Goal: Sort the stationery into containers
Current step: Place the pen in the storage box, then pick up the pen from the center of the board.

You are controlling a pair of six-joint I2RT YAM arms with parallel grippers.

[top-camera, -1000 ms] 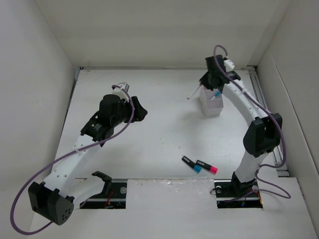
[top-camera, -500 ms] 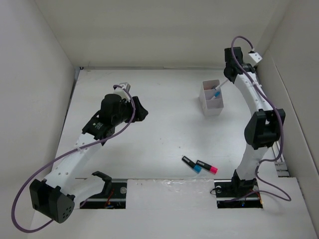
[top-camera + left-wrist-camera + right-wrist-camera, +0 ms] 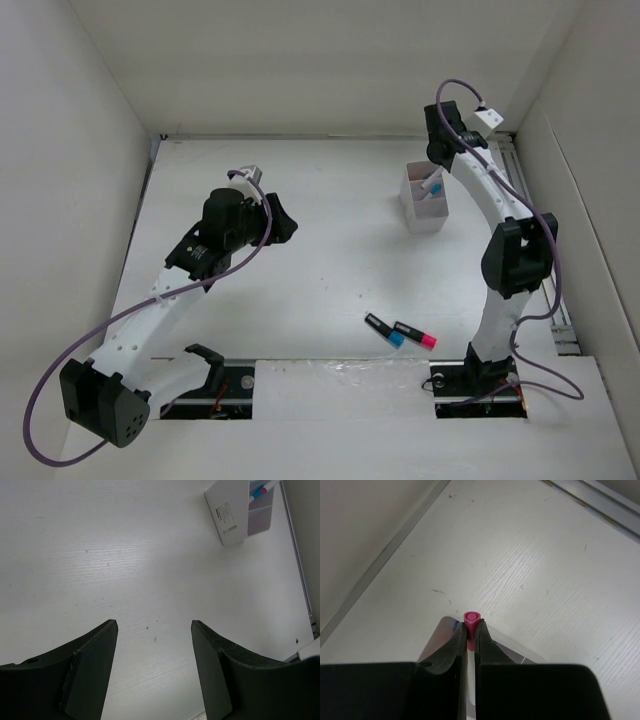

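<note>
Fingers [image 3: 487,652] of the right gripper [image 3: 472,630] were pressed against the thin white pen [image 3: 472,617], pinching it just below its pink end. The left gripper [image 3: 154,625] hung with its fingers [image 3: 92,665] spread wide and nothing between them.

Under both pairs of fingers we saw the white table [image 3: 125,555], with faint grain and a few dark specks beneath the left pair. The white box [image 3: 424,205] stood directly below the right fingers. It was ahead and to the right of the left fingers and well apart from them, and the left wrist view showed its two square compartments side by side.

Well behind the right fingers, toward the arm bases, lay the black marker with a blue end [image 3: 383,329] and, just beside it, the black marker with a pink end [image 3: 415,335]. We could not tell whether they touched.

The pen slanted down from the right fingers, with its lower end inside one compartment of the box and its white part showing above the rim.
</note>
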